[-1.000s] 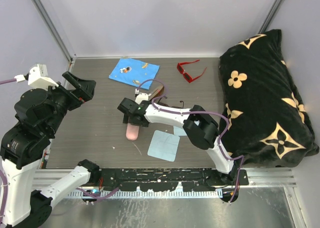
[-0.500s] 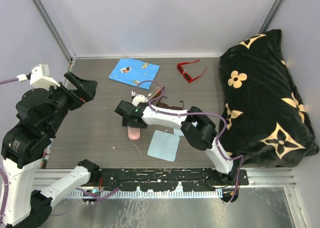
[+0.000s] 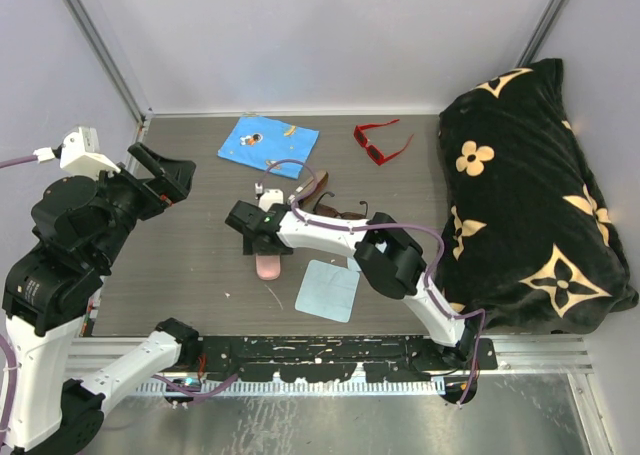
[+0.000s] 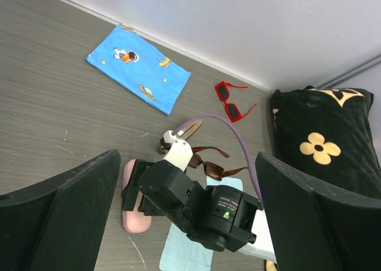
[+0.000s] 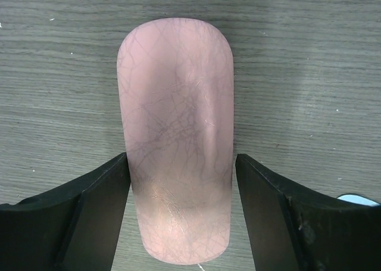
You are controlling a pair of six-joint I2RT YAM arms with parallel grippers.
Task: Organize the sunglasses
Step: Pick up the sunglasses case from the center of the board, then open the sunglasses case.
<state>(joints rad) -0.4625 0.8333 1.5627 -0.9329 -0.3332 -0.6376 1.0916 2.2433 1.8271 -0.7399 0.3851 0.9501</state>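
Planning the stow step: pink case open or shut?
Shut. The pink case lies flat on the table; the right wrist view shows one unbroken domed top, no lid raised, no interior visible.

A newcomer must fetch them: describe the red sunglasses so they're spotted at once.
Start at the black plush cushion with cream flower prints on the right of the grey table. Just left of the cushion's far end, near the back wall, lie the bright red angular plastic sunglasses. The other pair, dark brown with tinted lenses, lies mid-table.
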